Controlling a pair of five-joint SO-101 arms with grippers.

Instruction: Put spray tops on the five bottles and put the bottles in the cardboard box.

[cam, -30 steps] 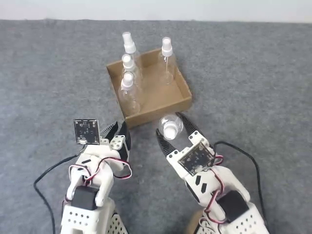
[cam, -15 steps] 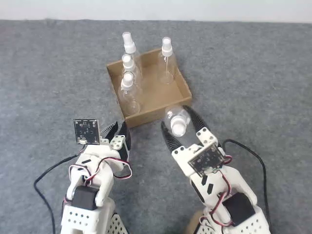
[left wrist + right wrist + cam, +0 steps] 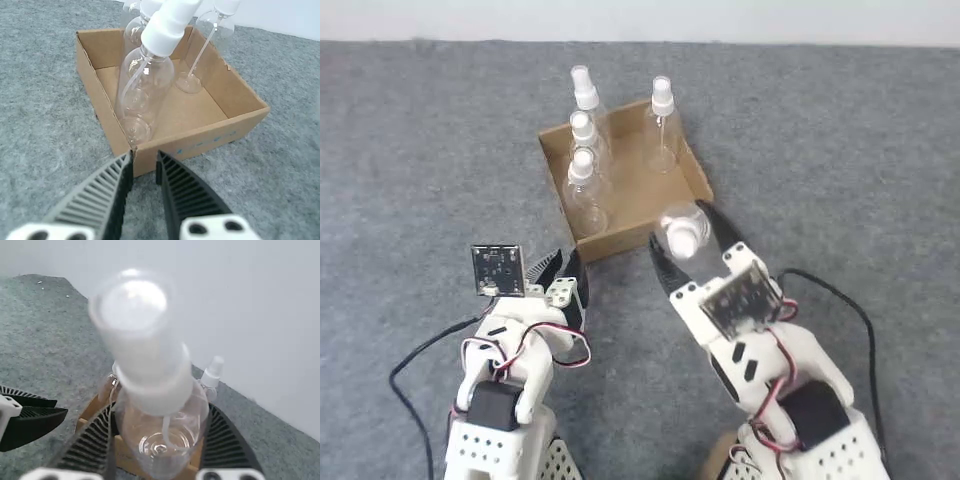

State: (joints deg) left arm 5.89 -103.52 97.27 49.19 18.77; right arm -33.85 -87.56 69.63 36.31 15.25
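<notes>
The cardboard box (image 3: 642, 215) stands mid-table with several clear bottles in it, all with white spray tops: three along its left wall (image 3: 582, 178) and one at the far right (image 3: 662, 112). My right gripper (image 3: 683, 240) is shut on a fifth topped bottle (image 3: 682, 230) and holds it in the air, top towards the camera, in front of the box's near right corner. In the right wrist view that bottle (image 3: 156, 390) stands between the fingers (image 3: 92, 442). My left gripper (image 3: 566, 272) rests shut and holding nothing just before the box's near left corner (image 3: 131, 150), fingers (image 3: 107, 192) pointing at it.
Grey carpet covers the table on all sides of the box. A white wall edge runs along the back. Cables trail from both arm bases near the front. From the right wrist, the left arm's dark fingers (image 3: 30, 415) show off to the side.
My right gripper has lifted the bottle in front of the box's near right corner. The left arm has kept still.
</notes>
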